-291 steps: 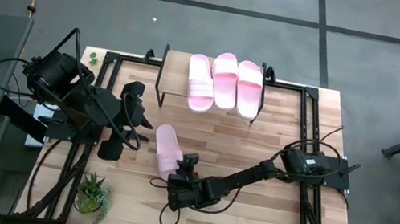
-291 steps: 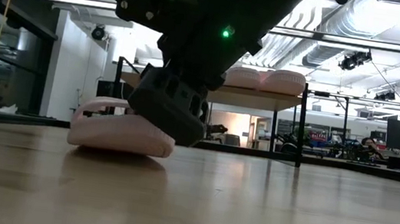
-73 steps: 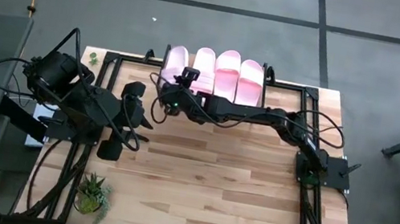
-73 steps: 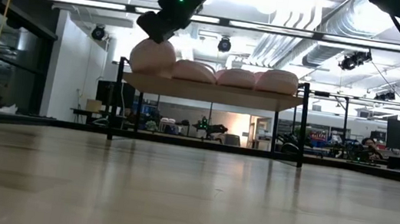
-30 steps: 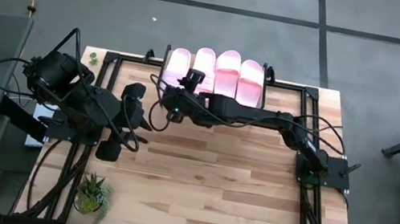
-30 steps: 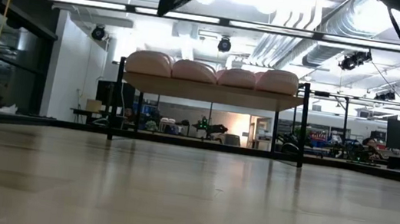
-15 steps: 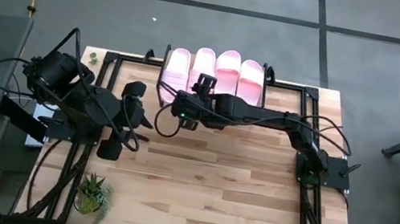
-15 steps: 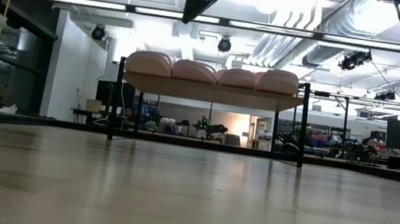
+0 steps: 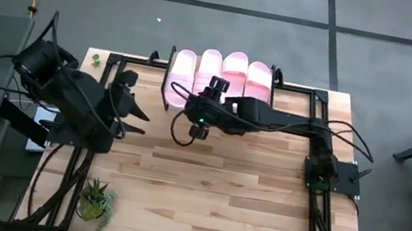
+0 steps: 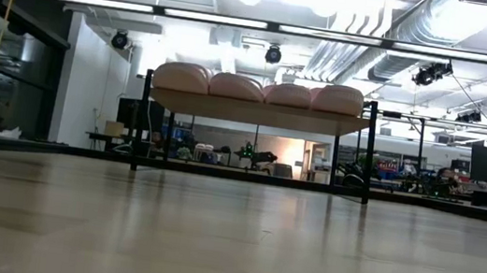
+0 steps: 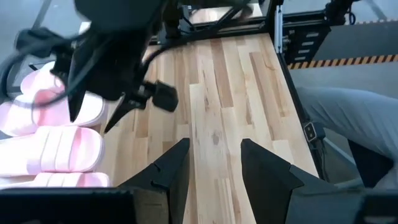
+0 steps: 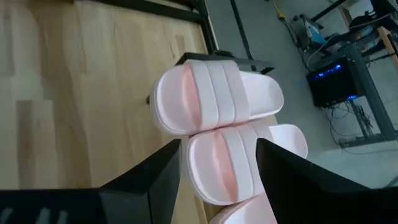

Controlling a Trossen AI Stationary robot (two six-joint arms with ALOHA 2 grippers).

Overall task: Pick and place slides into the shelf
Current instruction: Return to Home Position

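All four pale pink slides (image 9: 221,74) lie side by side on the shelf's plank top (image 10: 256,112) at the table's far edge, soles down. They also show in the low view (image 10: 259,89) and the right wrist view (image 12: 214,93). My right gripper (image 9: 196,114) hovers open just in front of the shelf, above the table, and its fingers (image 12: 155,180) hold nothing. My left gripper (image 9: 133,102) is open over the table's left part, and its view (image 11: 214,165) takes in the right arm and the slides (image 11: 56,137).
A potted plant (image 9: 96,198) stands at the near left corner. Black frame rails (image 9: 324,110) run along the table's sides. Bare wooden tabletop (image 9: 219,185) stretches from the shelf to the near edge.
My right gripper has moved toward the shelf. It has risen almost out of the top of the low view. My left arm has moved only a little. Three slides have stayed in place on the shelf, and the fourth has moved there from the table.
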